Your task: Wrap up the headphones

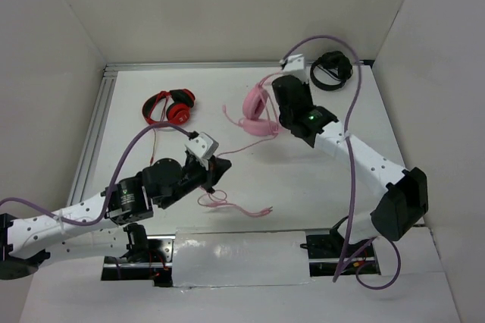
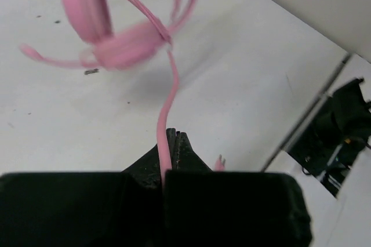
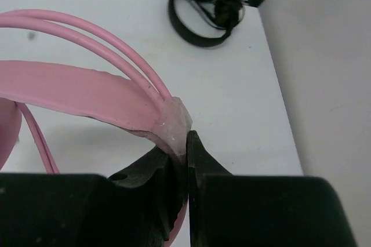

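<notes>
The pale-pink headphones (image 1: 256, 113) are at the table's middle back, held up by my right gripper (image 1: 277, 111). In the right wrist view that gripper (image 3: 186, 140) is shut on the headphones' headband (image 3: 87, 87) at its clear end piece. The pink cable (image 1: 241, 146) runs from the cups to my left gripper (image 1: 218, 168), which is shut on it. In the left wrist view the cable (image 2: 167, 102) rises from my gripper (image 2: 173, 137) to the blurred headphones (image 2: 116, 32). The cable's loose end (image 1: 227, 203) lies in loops near the front.
Red-and-black headphones (image 1: 170, 105) lie at the back left. Black headphones (image 1: 330, 70) lie in the back right corner and show in the right wrist view (image 3: 206, 6). White walls close the sides and back. A metal rail (image 1: 92, 137) runs along the left edge.
</notes>
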You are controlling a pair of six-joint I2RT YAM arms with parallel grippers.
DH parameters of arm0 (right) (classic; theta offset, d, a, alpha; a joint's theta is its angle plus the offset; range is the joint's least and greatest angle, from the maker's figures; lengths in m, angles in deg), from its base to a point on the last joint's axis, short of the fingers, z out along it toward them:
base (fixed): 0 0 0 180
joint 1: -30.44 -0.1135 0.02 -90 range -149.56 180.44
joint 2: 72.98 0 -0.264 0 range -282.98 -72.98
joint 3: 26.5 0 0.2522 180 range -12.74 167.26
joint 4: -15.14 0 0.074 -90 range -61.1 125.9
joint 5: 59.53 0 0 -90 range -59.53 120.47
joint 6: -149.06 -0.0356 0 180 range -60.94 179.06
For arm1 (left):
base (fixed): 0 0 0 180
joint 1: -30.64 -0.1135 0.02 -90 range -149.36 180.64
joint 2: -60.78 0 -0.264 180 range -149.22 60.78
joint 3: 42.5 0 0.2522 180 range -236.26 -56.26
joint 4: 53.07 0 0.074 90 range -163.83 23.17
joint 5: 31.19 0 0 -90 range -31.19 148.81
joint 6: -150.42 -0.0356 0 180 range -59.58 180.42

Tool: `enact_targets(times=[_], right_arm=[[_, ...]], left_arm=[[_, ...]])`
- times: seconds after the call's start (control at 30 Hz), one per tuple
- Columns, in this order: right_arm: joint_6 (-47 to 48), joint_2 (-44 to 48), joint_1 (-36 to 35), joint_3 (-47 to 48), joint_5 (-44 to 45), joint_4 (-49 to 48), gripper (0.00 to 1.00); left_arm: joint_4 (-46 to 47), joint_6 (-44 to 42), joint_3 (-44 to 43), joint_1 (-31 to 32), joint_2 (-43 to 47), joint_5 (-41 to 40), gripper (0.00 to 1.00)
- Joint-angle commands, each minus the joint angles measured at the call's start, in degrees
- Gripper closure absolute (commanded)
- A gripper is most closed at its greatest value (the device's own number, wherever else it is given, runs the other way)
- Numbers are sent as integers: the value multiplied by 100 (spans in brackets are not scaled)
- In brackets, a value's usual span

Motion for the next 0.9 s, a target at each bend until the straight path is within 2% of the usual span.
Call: enact_targets(times=[0.0, 0.07, 0.1, 0.13, 0.2, 0.27, 0.3, 0.33, 0.4, 0.43, 0.47, 0.5, 0.53, 0.57, 0.6, 0.63, 0.67, 0.73, 0.8, 0.87], right_arm=[[1981, 342, -388, -333, -662, -1185, 100], [2415, 448, -651, -475, -1049, -720, 100], [2504, 492, -730, -571, -1241, -500, 100], [2636, 649, -853, -694, -1678, -202, 100], [2725, 886, -951, -843, -2164, 107, 100], [2882, 1325, -1021, -889, -3033, 493, 100], [2918, 1501, -1065, -967, -3271, 704, 100], [2979, 1659, -1100, -994, -3517, 793, 100], [3050, 2195, -1197, -1160, -4177, 759, 100], [3007, 2371, -1197, -1196, -4605, 750, 100], [2911, 2843, -1162, -1223, -4609, 724, 100], [2910, 2847, -1162, -1223, -4609, 724, 100], [2709, 3065, -1110, -1153, -5749, 724, 100], [2594, 3146, -1092, -1144, -6065, 680, 100], [2184, 3199, -1065, -1135, -6303, 567, 100], [1902, 3243, -1065, -1135, -6636, 452, 100], [1594, 3269, -1056, -1135, -6744, 112, 100], [392, 3191, -1048, -882, -6737, -23, 100], [-731, 2989, -995, -626, -6228, 134, 100], [-1228, 2971, -951, -599, -5946, -84, 100]], left_arm=[[-76, -838, -261, 21, -107, -1093, 100], [370, -1407, -104, 4, -98, -1481, 100], [1008, -1906, -42, -14, -55, -1421, 100], [1223, -2285, -15, -101, -11, -1177, 100], [1382, -2393, 11, -329, 16, -1026, 100], [1296, -2298, -94, -1004, 25, -596, 100], [991, -2072, -155, -1607, 16, -342, 100], [892, -2026, -217, -1918, 7, 226, 100], [804, -1614, -279, -2472, -37, 809, 100], [803, -1569, -218, -2971, -54, 1386, 100], [890, -1394, -113, -3376, -159, 1984, 100], [891, -1392, -112, -3554, -160, 1990, 100], [1144, -1245, 53, -3704, -273, 2721, 100], [1303, -1147, 133, -3966, -370, 3180, 100], [1504, -1068, 213, -4047, -588, 3968, 100], [1611, -980, 257, -4083, -686, 4315, 100], [1786, -840, 327, -4083, -774, 4545, 100], [2250, -708, 564, -4022, -898, 5115, 100], [2516, -654, 853, -3899, -881, 5338, 100], [2771, -435, 1047, -3793, -706, 5478, 95]])
